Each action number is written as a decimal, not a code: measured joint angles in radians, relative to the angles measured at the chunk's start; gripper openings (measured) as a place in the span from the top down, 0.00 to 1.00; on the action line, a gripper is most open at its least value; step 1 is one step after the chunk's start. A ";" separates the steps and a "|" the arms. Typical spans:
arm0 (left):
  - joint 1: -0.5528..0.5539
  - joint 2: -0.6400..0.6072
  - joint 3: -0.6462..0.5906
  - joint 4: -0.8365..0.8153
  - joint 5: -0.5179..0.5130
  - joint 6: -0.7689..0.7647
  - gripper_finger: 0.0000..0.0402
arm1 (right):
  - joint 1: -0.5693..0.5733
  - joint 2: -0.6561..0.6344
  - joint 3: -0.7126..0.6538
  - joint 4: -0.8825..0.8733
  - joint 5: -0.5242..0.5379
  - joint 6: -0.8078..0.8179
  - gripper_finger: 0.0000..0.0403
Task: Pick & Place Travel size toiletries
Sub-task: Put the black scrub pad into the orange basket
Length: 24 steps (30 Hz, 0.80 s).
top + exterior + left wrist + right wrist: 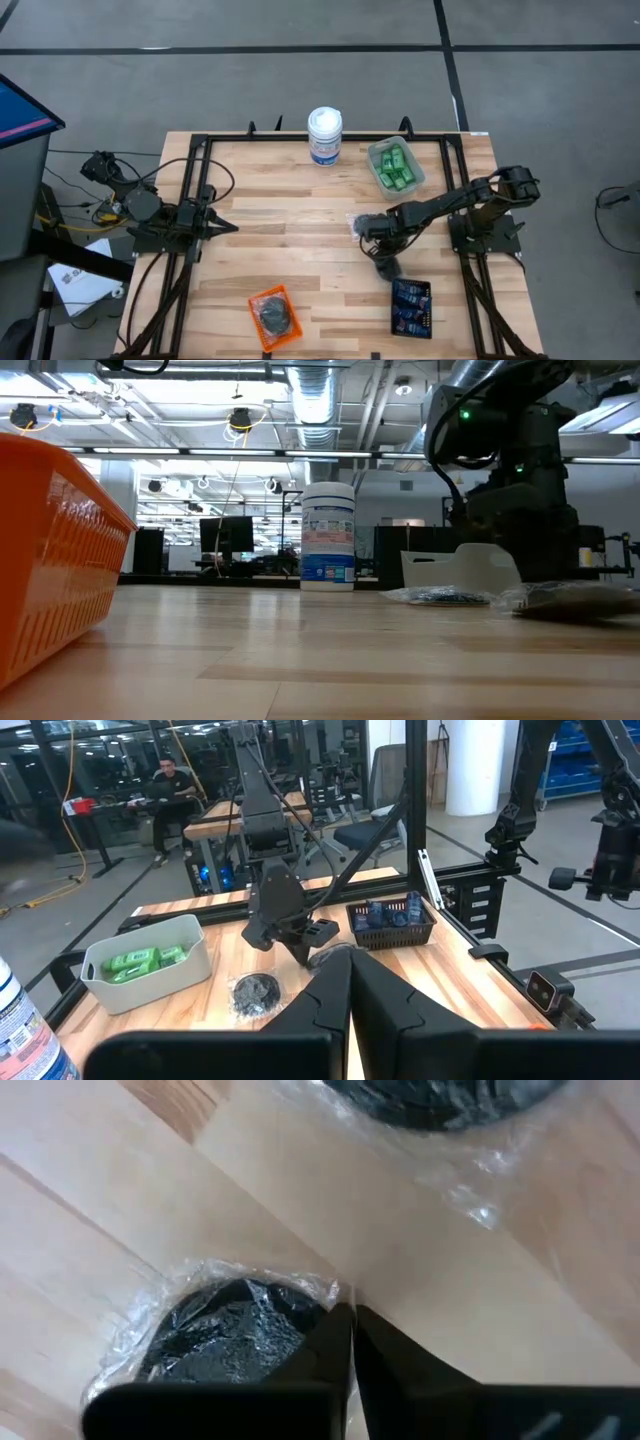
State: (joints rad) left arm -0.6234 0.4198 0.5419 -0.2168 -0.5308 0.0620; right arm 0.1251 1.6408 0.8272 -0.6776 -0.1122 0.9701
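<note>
Two dark grey pucks in clear wrap lie on the wooden table. One puck lies flat right under my right gripper, which points down and is shut at the edge of its wrap. The other puck lies a little farther toward the far left. Green bottles fill a clear tray at the far right. Dark blue tubes lie in a black tray at the near right. An orange tray at the near edge holds one more puck. My left gripper waits shut at the table's left. My right gripper comes from above, pointing down, and its shut fingertips pinch the clear wrap's edge beside the puck, not the dark puck itself. One layer of wrap or several, I cannot tell. The puck lies flat on the table.
A tall white canister with a blue label stands at the far edge, left of the clear tray. A black metal frame runs round the table's sides. Bare wood lies between the two arms.
</note>
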 joint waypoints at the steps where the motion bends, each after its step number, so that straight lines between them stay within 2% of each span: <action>1: 0.000 0.000 0.000 0.000 0.000 0.000 1.00 | 0.002 -0.004 0.000 0.010 0.004 0.000 0.99; 8: 0.001 0.000 0.000 0.000 0.000 -0.036 1.00 | 0.032 -0.009 0.105 -0.010 0.099 -0.027 1.00; 13: 0.001 0.024 0.000 0.000 0.000 -0.045 0.94 | 0.052 -0.009 0.214 -0.045 0.194 -0.039 1.00; 18: 0.001 0.104 0.000 0.000 -0.043 -0.061 0.81 | 0.054 -0.010 0.314 -0.081 0.295 -0.065 1.00; 21: 0.002 0.171 0.000 0.003 -0.058 -0.063 0.70 | 0.054 -0.011 0.366 -0.080 0.355 -0.090 1.00; 24: 0.003 0.245 0.000 0.012 -0.115 -0.097 0.57 | 0.054 -0.011 0.417 -0.074 0.403 -0.128 1.00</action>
State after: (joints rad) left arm -0.6205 0.6647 0.5419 -0.2051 -0.6461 -0.0352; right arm 0.1795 1.6302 1.2437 -0.7519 0.2903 0.8422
